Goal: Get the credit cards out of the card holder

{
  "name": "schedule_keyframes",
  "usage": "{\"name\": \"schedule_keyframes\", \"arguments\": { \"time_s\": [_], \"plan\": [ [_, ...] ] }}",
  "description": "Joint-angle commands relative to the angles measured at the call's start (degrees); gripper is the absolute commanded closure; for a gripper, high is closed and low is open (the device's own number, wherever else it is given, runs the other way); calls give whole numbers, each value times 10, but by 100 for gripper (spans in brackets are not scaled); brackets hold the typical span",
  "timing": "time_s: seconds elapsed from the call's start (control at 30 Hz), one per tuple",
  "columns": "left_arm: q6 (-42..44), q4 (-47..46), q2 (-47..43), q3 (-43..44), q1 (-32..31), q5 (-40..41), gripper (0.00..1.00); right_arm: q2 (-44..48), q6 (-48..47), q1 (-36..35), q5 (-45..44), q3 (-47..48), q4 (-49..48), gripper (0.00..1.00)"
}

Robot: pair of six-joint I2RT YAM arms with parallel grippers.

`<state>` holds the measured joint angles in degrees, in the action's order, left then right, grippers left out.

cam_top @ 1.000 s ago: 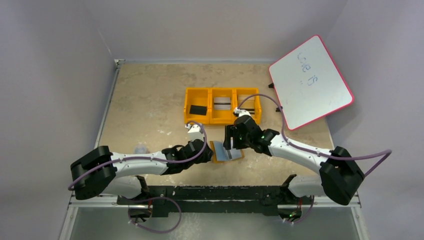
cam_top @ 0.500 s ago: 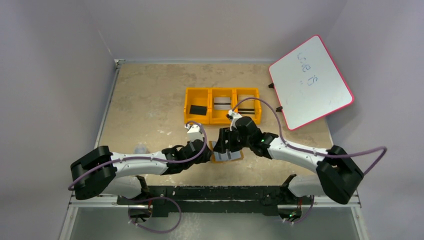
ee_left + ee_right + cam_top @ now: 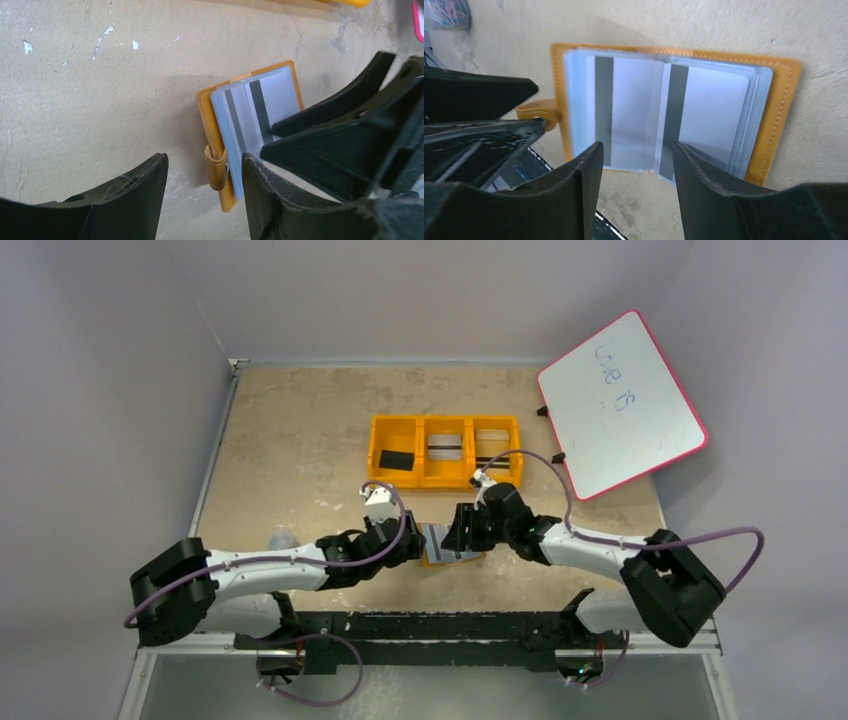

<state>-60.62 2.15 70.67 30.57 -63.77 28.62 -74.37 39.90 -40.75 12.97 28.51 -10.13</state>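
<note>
The card holder (image 3: 781, 100) lies open on the table, tan with pale blue-grey pockets; from above, the card holder (image 3: 446, 550) sits between both grippers. Two credit cards (image 3: 629, 112) with black stripes show side by side in its pockets. My left gripper (image 3: 202, 165) is open at the holder's left edge, and the strap tab (image 3: 217, 170) lies loose between its fingers. My right gripper (image 3: 636, 150) is open just above the holder's near edge, its fingers either side of the left card's lower part, touching nothing that I can see.
An orange three-compartment tray (image 3: 420, 480) stands behind the holder, with a black block (image 3: 397, 459) in its left bin and striped cards (image 3: 444, 447) in the others. A pink-rimmed whiteboard (image 3: 620, 405) leans at the back right.
My left gripper has opened and let go of the holder's left edge. My right gripper has come down and forward over the holder, its jaws somewhat narrower.
</note>
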Motion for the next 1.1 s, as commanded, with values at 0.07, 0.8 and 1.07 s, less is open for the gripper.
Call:
{"name": "schedule_keyframes", "arguments": {
  "time_s": [0.07,0.8,1.07],
  "plan": [
    [27,-40,36,37,0,-12,43,-51,26,10,41,-17,-92,47],
    [5,-34,184,55,-1,-45,94,-88,79,48,91,-83,-191,54],
    [-5,-18,189,54,-1,-31,100,-104,134,60,124,-113,-293,74]
  ]
}}
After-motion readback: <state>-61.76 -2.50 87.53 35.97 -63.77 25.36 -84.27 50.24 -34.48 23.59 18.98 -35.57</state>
